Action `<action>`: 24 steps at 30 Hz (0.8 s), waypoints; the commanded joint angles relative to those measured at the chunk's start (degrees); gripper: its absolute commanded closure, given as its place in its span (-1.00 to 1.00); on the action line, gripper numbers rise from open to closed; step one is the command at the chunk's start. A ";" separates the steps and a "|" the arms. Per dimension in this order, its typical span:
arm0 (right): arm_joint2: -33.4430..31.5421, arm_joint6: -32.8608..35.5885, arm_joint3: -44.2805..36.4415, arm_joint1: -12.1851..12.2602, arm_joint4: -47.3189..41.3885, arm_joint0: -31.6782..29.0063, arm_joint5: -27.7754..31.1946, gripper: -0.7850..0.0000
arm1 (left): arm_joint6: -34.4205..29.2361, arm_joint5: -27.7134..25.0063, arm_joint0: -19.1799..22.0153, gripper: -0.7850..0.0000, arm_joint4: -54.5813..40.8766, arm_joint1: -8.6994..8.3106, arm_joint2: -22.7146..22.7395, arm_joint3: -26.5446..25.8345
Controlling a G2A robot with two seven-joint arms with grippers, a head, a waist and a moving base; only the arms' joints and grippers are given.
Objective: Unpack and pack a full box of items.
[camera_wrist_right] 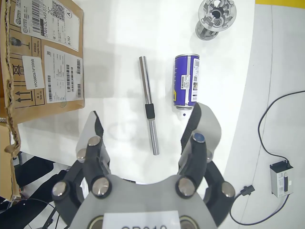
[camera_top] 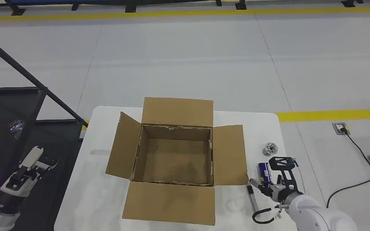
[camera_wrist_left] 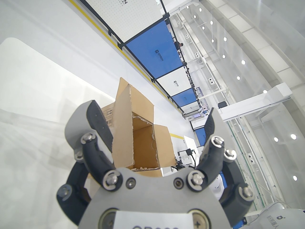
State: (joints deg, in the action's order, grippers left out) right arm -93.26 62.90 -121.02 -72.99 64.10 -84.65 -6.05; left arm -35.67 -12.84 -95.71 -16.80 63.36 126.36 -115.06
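— Three items lie right of the open brown cardboard box (camera_top: 175,159): purple cylindrical can (camera_wrist_right: 186,81), silver metal rod (camera_wrist_right: 149,104), grey metal hub (camera_wrist_right: 214,16).
— Both the right gripper (camera_wrist_right: 146,122) and left gripper (camera_wrist_left: 152,114) gape empty; a glancing pinch could roll that rod.

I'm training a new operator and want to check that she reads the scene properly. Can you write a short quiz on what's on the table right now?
1. True or false: the box has items inside.
2. Which thing lies between the box's flap and the can? A. rod; B. spoon; C. cup.
3. Fill in: the right gripper above the table is ____ (open or shut).

Key: 1. False, the box is empty. 2. A. 3. Open, holding nothing.
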 commanded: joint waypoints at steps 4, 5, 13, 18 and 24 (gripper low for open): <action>0.00 -0.01 -0.03 0.00 0.00 -0.03 0.00 -1.00 | 0.00 0.00 0.00 -1.00 0.00 0.00 0.00 0.00; 0.00 -0.01 -0.03 0.00 0.00 -0.03 0.00 -1.00 | 0.00 0.00 0.00 -1.00 0.00 0.00 0.00 0.00; 1.28 -12.37 8.89 0.00 -6.76 0.21 9.65 -1.00 | 0.00 0.00 0.00 -1.00 0.00 0.00 0.00 0.00; -1.67 -20.85 11.18 0.70 -5.65 -4.78 19.29 -1.00 | 0.00 0.00 0.00 -1.00 0.00 0.00 0.00 0.00; -1.88 -24.92 13.13 0.89 -3.84 -6.92 20.60 -1.00 | 0.00 0.00 0.00 -1.00 0.00 0.00 0.00 0.00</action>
State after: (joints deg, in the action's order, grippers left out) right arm -95.14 37.84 -107.84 -72.09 60.29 -91.63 14.65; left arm -35.67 -12.84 -95.71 -16.80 63.36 126.36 -115.06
